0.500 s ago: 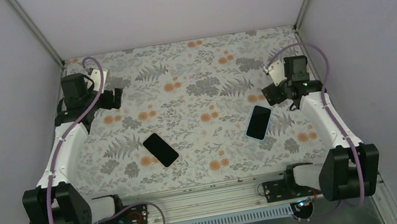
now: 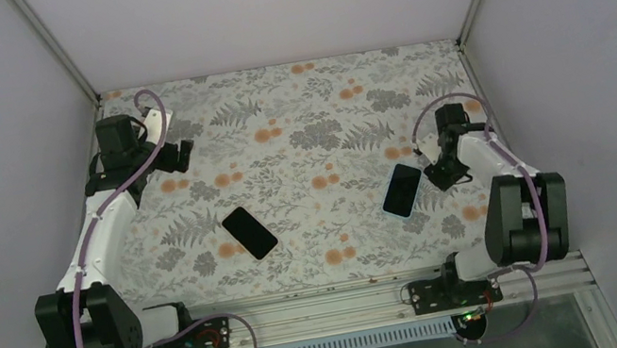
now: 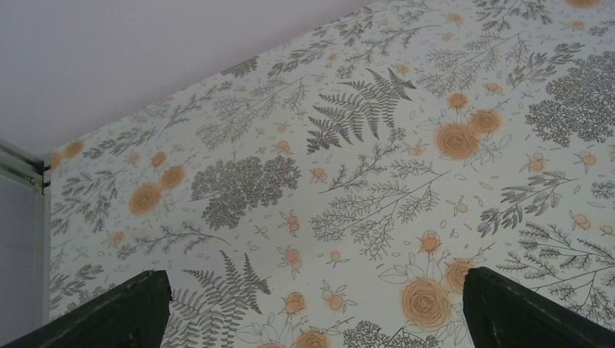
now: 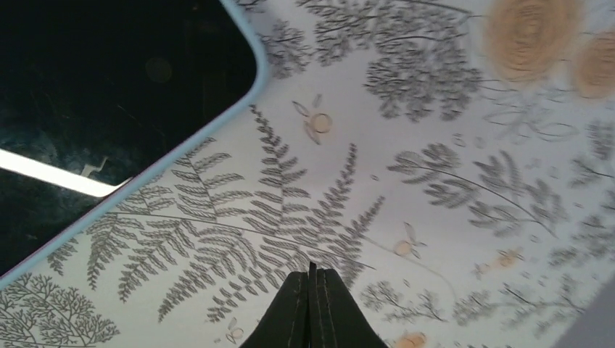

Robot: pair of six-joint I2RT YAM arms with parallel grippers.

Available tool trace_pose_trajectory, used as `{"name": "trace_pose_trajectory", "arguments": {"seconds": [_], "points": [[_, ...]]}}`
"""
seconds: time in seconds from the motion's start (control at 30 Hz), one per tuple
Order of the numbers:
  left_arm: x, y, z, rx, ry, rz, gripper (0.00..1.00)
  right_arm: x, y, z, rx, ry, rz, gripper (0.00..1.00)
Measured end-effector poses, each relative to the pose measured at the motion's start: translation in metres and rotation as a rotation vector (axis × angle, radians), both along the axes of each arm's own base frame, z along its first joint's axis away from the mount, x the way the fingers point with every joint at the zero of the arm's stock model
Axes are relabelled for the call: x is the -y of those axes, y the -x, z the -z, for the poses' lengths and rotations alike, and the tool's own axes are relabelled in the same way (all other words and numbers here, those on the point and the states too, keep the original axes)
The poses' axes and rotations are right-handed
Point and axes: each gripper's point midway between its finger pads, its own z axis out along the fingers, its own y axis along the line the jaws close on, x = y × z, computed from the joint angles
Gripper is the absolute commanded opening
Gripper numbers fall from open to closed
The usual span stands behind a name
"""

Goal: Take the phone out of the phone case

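A light-blue phone case (image 2: 401, 190) lies flat on the right of the floral table, a glossy black face filling its rim. In the right wrist view its rounded corner (image 4: 246, 80) shows at upper left. A bare black phone (image 2: 249, 232) lies flat on the table's front left part. My right gripper (image 2: 439, 176) is shut with nothing in it, low over the table just right of the case and apart from it; its joined tips (image 4: 312, 274) point at bare cloth. My left gripper (image 2: 175, 155) hovers open and empty at the far left, its fingers (image 3: 130, 308) spread wide over the cloth.
The floral cloth (image 2: 300, 147) covers the whole table. White walls close in the left, right and back sides. A metal rail (image 2: 310, 312) with both arm bases runs along the near edge.
My right arm has folded back toward its base, and its gripper has swung down and nearer, ending beside the case. The left arm, the phone and the case have hardly moved.
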Motion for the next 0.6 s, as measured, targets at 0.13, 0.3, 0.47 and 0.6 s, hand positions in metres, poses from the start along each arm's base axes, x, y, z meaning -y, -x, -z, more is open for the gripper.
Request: {"name": "trace_pose_trajectory", "arguments": {"seconds": [0.13,0.3,0.47,0.6], "points": [[0.003,0.001,0.000,-0.001,0.003,0.018,1.00,-0.008,0.003,0.020,-0.077,-0.047,-0.023,0.03],[0.005,0.002,0.001,-0.002,0.002,0.034,1.00,-0.021,0.005,0.041,-0.153,-0.097,-0.056,0.03],[0.007,0.003,0.002,-0.008,0.008,0.046,1.00,-0.037,-0.006,0.044,-0.160,-0.145,-0.091,0.03],[0.009,0.006,0.006,-0.019,0.014,0.056,1.00,-0.058,-0.022,0.045,-0.158,-0.168,-0.152,0.03]]}}
